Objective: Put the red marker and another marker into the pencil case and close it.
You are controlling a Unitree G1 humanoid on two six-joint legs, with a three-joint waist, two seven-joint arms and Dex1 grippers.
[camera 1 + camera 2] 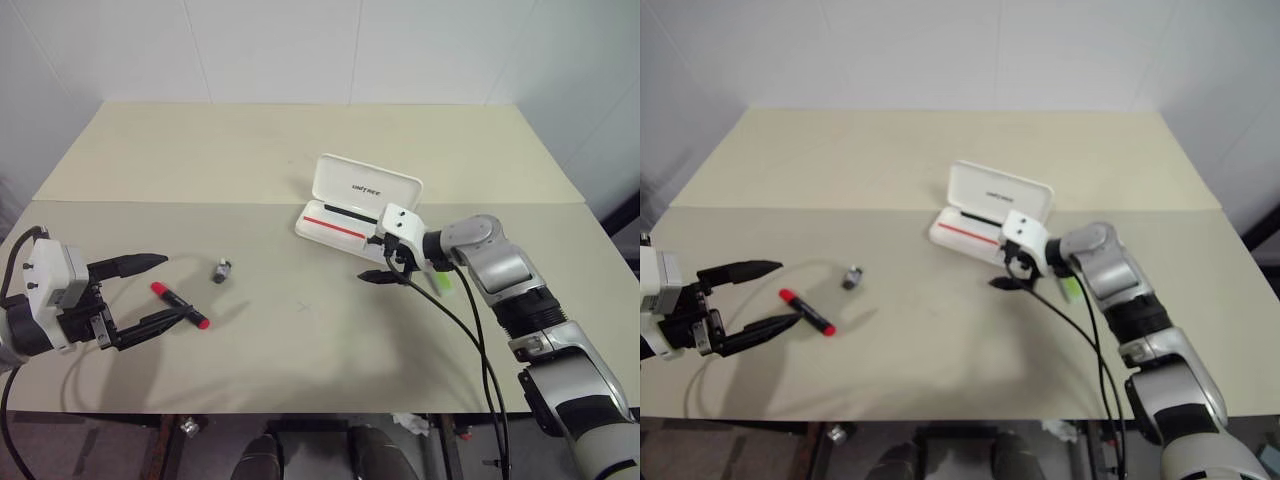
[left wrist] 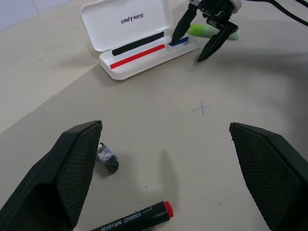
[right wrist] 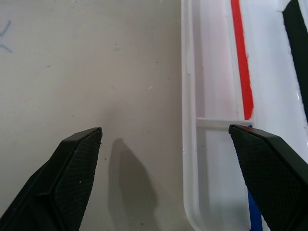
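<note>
beige surface (image 1: 300, 160) holds the open pencil case (image 1: 358, 200) mid-surface, green marker (image 1: 443, 283) beside it, red marker (image 1: 179, 305) and small grey cylinder (image 1: 221, 271) toward the left edge.

Premises read as a robotics test room or lab, not a home. Evidence: bare white panelled walls (image 1: 300, 45) with no furnishing or decoration; a plain beige table (image 1: 300, 150) made of 2 sections joined by a seam, its surface marked with a small pen cross (image 2: 202, 109); loose black cables (image 1: 470, 340) trailing over the table's near edge on the right. Few small items laid out.
</note>
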